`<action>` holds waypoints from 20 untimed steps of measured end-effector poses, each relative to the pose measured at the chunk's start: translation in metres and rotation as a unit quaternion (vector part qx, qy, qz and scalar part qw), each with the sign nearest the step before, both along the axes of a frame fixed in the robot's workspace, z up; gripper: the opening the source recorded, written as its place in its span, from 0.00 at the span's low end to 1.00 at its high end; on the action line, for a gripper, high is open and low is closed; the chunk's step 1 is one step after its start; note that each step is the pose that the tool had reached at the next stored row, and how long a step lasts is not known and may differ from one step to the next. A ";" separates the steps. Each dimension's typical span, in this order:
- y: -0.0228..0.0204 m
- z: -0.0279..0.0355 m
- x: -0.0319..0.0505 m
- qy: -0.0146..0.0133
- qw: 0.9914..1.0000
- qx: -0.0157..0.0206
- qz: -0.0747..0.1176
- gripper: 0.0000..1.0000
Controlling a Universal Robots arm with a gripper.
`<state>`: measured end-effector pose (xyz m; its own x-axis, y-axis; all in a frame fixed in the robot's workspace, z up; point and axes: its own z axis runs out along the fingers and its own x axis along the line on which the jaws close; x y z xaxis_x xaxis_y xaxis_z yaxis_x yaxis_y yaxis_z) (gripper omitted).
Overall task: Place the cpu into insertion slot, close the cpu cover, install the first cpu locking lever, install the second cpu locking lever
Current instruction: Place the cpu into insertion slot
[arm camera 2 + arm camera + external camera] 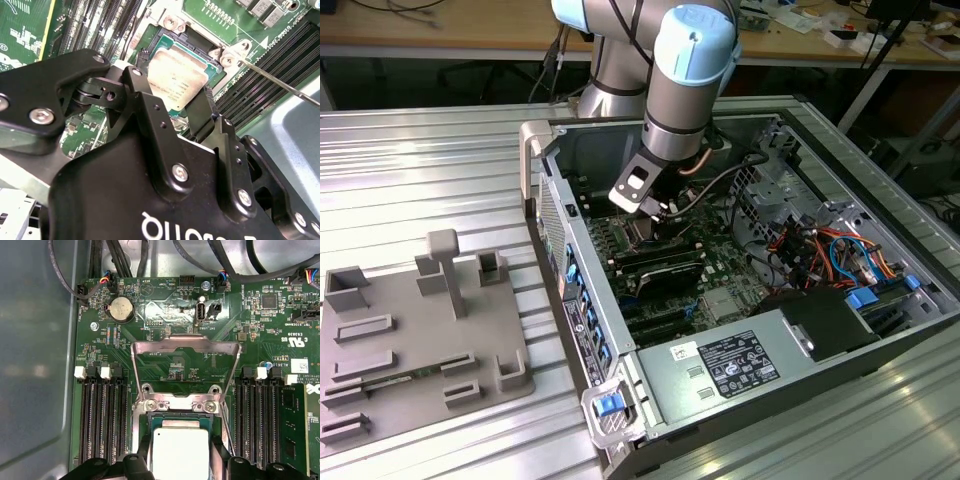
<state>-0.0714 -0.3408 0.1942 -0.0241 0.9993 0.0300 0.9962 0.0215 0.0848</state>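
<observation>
- In the second wrist view, the tool (172, 94) is gripping the cpu (177, 80) by two opposite edges. The cpu seems to be lying level in the insertion slot (167, 36). A thin locking lever (280, 82) is sticking out free, not yet latched.
- In the first wrist view, the cpu cover (185, 341) is standing swung open beyond the slot, so closing it and setting both levers are waiting to be done. Black memory slots (102, 425) are crowding the socket on both sides.
- In the exterior view, the arm (690, 80) is holding the tool low inside the open computer case (535, 150) on the tabletop (420, 150). Cable bundles (820, 245) are lying well apart, on the exterior view's right.

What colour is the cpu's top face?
The cpu is silvery-tan, clearest in the second wrist view.
</observation>
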 end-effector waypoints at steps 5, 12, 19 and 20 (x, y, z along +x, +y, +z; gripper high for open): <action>0.0000 0.0000 0.0000 0.000 1.000 0.000 0.000 0.55; 0.0004 -0.0006 0.0003 0.000 1.000 0.000 0.000 0.61; 0.0004 -0.0006 0.0003 0.000 1.000 0.001 0.000 0.61; 0.0004 -0.0004 0.0003 0.000 1.000 0.001 0.000 0.61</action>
